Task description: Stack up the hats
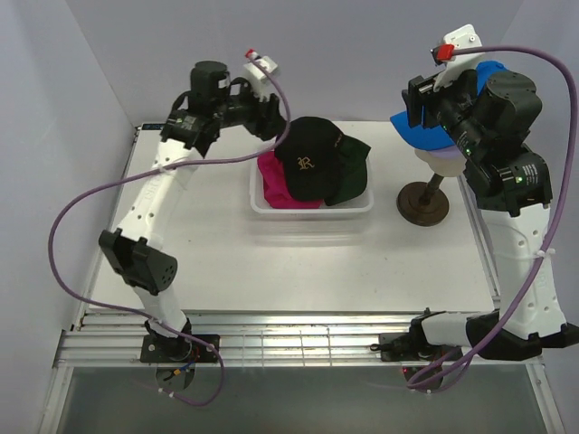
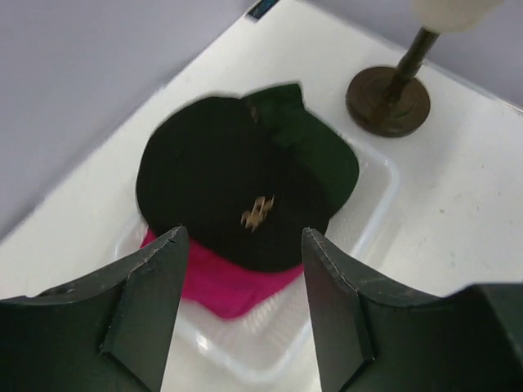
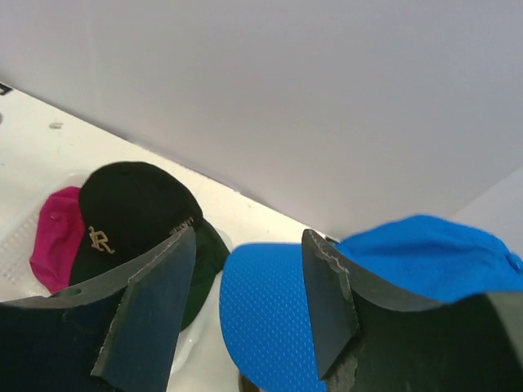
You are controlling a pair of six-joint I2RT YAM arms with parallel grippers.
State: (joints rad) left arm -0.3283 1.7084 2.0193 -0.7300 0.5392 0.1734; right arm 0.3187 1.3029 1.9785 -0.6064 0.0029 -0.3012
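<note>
Basket (image 1: pixel 262 206) holds magenta cap (image 1: pixel 276 185) at left, black cap (image 1: pixel 308 158) on top, dark green cap (image 1: pixel 353 176) at right. Blue cap (image 1: pixel 416 134) sits atop the stand (image 1: pixel 423 201), right of basket, brim pointing left, long axis left-right. Only top view shows lavender cap (image 1: pixel 448 161) under it. Left gripper (image 2: pixel 243 237) and right gripper (image 3: pixel 248 235): jaws apart, gripping nothing.

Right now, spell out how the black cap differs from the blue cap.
The black cap carries a gold emblem; the blue cap shows no logo in these views. The black cap lies in the white basket on top of the magenta cap and dark green cap; the blue cap sits raised above the brown stand, outside the basket. Both are brimmed baseball caps.
</note>
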